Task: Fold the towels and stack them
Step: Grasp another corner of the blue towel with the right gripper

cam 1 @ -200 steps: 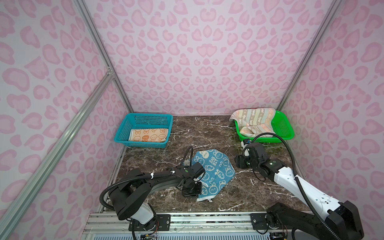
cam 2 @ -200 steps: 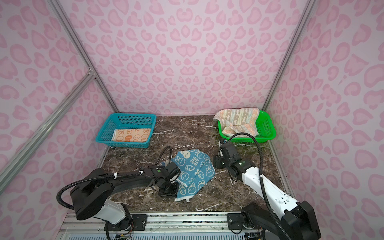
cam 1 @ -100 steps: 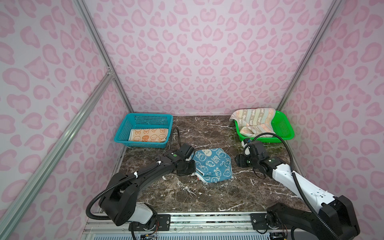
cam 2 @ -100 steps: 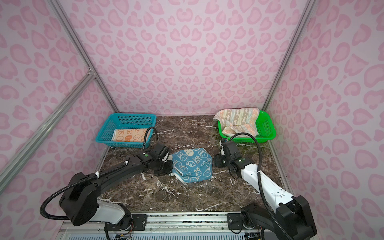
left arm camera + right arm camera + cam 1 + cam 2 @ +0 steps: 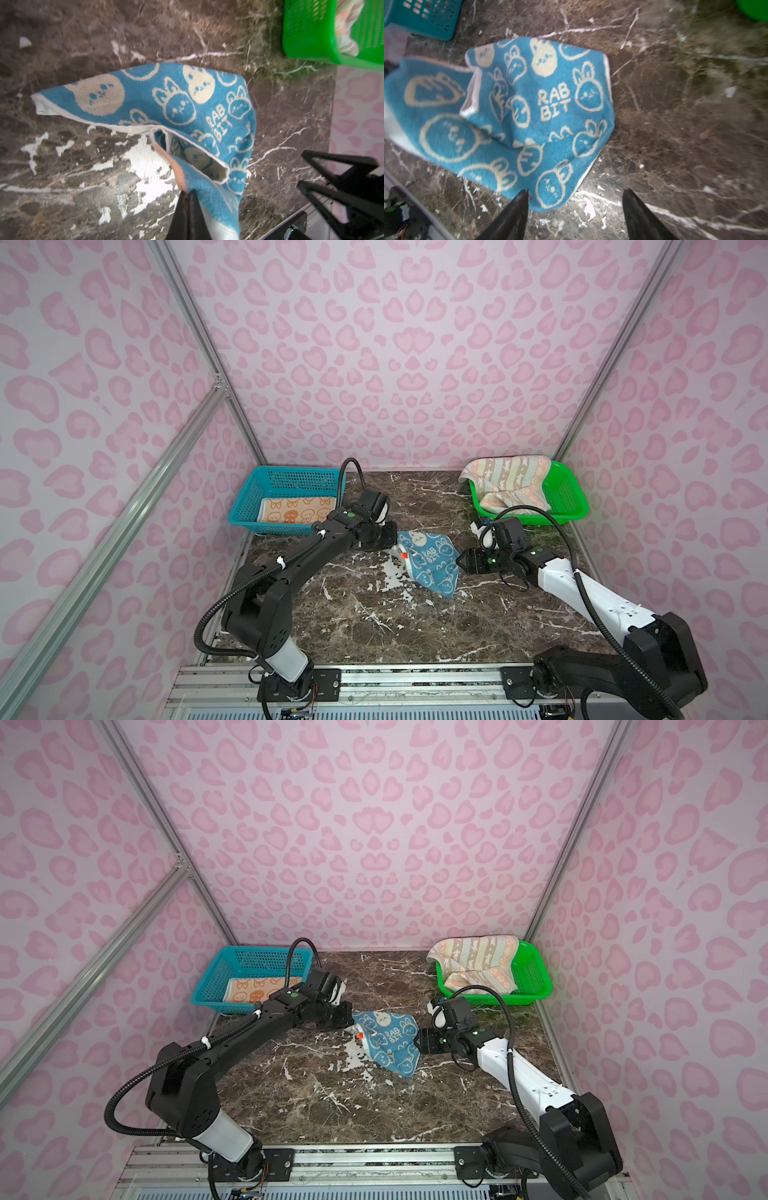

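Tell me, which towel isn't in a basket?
The blue RABBIT towel: it lies on the table. The orange towel sits in the blue basket, the striped one in the green basket.

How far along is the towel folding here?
Done: an orange towel lies flat in the blue basket. In hand: the blue towel, rumpled on the table, one corner pinched by the shut left claw; the open right claw is at its opposite edge. Left: finishing that fold, then the striped towel bunched in the green basket.

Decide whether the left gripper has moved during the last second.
Yes. The left gripper, holding the blue towel, moved away from the front rail, toward the blue basket.
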Robot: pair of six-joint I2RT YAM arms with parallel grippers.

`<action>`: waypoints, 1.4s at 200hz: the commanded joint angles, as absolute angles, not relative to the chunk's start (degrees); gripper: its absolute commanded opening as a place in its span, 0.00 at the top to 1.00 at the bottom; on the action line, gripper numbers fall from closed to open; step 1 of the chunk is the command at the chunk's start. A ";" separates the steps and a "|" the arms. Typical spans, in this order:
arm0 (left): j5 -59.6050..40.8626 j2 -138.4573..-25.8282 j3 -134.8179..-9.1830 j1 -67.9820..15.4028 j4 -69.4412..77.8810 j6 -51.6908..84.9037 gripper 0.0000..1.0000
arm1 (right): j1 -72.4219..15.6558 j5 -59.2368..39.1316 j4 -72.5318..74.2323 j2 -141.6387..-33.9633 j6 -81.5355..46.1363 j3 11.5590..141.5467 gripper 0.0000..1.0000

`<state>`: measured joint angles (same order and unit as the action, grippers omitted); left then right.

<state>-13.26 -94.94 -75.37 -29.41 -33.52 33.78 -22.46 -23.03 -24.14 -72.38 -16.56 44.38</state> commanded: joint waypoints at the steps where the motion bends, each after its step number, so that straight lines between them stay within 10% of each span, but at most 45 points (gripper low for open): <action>1: -15.25 -97.79 -78.50 -28.03 -33.36 32.61 0.96 | -24.77 -27.82 -25.33 -71.20 -15.27 41.37 0.26; 133: -17.75 -108.37 -81.10 -24.57 -31.21 32.37 0.96 | -48.59 -4.43 4.39 -84.28 -4.65 34.74 0.30; 169: -17.58 -108.16 -80.62 -24.27 -31.83 31.73 0.96 | -48.58 -1.06 -0.75 -92.91 -4.03 42.12 0.60; 207: -17.79 -104.52 -79.13 -23.93 -33.03 29.79 0.96 | -46.90 -10.99 -6.80 -87.86 1.15 45.80 0.94; 280: -20.28 -88.74 -66.80 -24.03 -34.61 27.35 0.96 | -31.97 -38.71 -46.23 -92.53 17.86 68.21 0.94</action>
<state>-19.11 -91.20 -69.93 -24.03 -33.61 27.97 -36.01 -31.27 -33.26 -89.03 13.21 65.43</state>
